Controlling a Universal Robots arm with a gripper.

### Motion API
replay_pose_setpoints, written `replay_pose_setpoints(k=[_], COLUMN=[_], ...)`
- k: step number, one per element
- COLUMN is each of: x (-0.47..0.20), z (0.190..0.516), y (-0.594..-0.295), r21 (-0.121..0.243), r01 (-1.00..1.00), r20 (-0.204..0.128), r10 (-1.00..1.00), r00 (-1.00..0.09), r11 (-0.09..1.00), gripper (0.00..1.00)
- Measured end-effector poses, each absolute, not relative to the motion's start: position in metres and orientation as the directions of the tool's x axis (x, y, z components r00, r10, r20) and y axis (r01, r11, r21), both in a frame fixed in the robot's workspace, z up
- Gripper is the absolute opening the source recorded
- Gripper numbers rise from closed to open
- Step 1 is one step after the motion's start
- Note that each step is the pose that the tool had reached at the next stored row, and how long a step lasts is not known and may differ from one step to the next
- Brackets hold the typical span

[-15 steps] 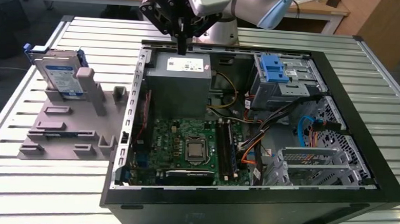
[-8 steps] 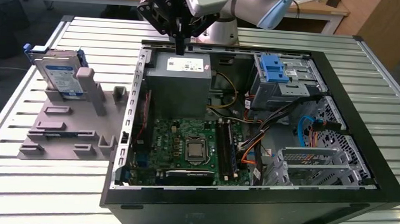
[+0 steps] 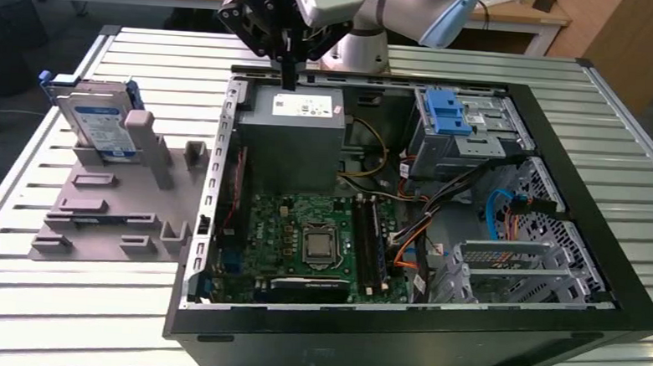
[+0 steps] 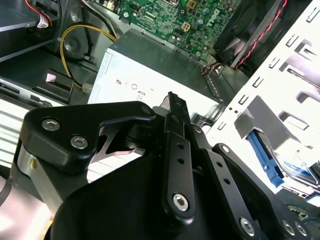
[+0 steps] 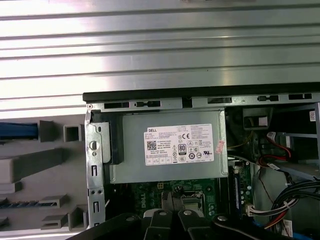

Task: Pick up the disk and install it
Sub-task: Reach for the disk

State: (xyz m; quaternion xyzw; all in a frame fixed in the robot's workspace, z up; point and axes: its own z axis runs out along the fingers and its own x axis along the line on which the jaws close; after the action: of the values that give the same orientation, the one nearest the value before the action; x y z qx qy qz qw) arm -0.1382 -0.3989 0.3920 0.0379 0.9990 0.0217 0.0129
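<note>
— What sits nearest?

— The black steel wall of the open tower computer case, lying on its side on the slatted metal table. Just behind that wall is the green motherboard.

— How far along is the job?

— By my reading, barely begun. The disk, a flat silver hard drive with a white-and-blue label in a blue plastic bracket, stands on edge in a grey moulded fixture outside the case, toward the exterior view's left. It has not been lifted, and the silver drive cage with the blue latch at the case's far corner has no such drive seated that I can see.

— And the pincer?

— The black two-fingered gripper hangs over the far edge of the large grey power supply box, its tips drawn together with nothing between them.

— So relative to the disk?

— Well apart. The disk is off to the exterior view's left of the gripper, with the case wall between them.
</note>
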Motion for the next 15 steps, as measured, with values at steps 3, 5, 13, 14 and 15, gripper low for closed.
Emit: replay_pose_setpoints(k=[3,5,13,14,15], x=[-0.1405,-0.1421,-0.1472,-0.148,-0.1487], z=[0.3919,0.3918,0.3912,0.3911,0.391], y=[-0.3989,-0.3989,-0.399,-0.3989,-0.3989], r21=[0.044,0.044,0.044,0.044,0.044], r01=[0.075,0.075,0.075,0.075,0.075], r20=[-0.024,-0.024,-0.023,-0.023,-0.023], r10=[0.076,0.076,0.076,0.076,0.076], r00=[-0.997,-0.997,-0.997,-0.997,-0.997], r11=[0.996,0.996,0.996,0.996,0.996], gripper=[0.11,0.11,0.11,0.11,0.11])
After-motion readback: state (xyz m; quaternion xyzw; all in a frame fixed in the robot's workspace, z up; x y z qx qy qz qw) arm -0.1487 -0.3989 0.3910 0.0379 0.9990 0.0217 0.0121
